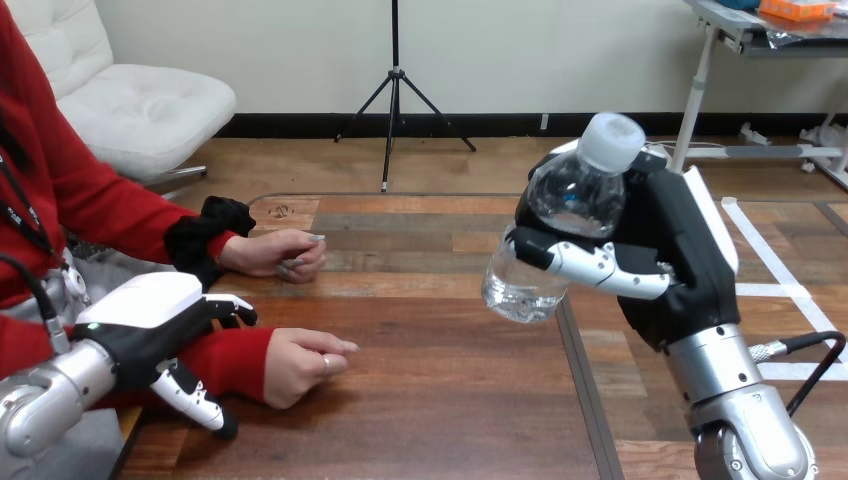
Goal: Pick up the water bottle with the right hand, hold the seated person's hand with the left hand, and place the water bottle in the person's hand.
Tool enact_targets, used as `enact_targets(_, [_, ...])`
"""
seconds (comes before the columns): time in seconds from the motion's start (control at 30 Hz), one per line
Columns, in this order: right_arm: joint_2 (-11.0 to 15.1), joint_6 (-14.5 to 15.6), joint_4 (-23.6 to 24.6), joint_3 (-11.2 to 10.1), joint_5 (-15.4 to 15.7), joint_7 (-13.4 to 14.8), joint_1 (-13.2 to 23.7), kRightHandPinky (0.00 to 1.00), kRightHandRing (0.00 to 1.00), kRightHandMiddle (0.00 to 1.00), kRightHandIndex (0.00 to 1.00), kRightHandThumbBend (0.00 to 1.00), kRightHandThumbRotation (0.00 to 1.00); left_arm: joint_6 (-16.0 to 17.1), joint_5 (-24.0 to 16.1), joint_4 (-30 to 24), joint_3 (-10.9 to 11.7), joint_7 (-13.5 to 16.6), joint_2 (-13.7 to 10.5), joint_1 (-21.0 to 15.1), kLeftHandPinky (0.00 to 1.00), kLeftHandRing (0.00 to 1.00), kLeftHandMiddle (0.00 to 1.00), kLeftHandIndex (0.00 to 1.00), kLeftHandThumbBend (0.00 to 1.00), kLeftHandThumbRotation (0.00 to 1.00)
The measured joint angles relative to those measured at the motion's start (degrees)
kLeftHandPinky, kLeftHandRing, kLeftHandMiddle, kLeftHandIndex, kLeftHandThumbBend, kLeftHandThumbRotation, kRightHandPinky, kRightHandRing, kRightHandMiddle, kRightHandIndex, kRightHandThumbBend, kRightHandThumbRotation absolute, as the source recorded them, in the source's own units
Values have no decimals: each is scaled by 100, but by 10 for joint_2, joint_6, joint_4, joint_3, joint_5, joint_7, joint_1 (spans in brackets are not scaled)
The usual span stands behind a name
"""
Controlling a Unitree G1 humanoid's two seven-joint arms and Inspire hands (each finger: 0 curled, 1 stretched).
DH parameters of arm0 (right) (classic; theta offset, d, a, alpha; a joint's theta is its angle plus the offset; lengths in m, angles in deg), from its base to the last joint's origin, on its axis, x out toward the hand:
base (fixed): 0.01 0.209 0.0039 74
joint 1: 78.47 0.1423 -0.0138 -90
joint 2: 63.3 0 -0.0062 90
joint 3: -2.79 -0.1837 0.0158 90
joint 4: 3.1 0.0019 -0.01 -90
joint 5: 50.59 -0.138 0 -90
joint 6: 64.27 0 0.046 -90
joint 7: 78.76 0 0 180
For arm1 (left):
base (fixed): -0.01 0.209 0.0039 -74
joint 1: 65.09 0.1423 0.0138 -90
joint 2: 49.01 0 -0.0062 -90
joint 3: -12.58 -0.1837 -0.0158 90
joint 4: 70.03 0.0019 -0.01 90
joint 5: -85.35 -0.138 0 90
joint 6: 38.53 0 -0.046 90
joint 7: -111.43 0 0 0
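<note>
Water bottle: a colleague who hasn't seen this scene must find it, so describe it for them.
Look to the right side of the wooden table, where the right robot hand is raised above it. The bottle sits tilted in that hand's curled fingers, clear of the table. It alone is see-through plastic, with a white cap.

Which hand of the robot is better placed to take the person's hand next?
Left: the left hand sits over the sleeve beside the person's nearer hand; the right hand is busy holding the water bottle.
</note>
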Motion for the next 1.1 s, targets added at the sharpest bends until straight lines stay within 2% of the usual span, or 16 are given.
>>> enact_targets(0.23, [0,4,8,0,-5,1,0,29,34,44,45,85,0,-21,-2,-7,-4,3,8,-5,63,67,70,72,100,11])
enact_targets(0.43, [0,8,14,1,-4,3,0,28,34,44,45,85,0,-34,-4,-11,-6,14,16,-7,59,60,63,65,100,7])
enact_targets(1.1, [-4,11,17,12,4,11,0,29,35,44,45,84,0,-43,-11,-16,-25,44,30,-11,47,47,50,51,97,2])
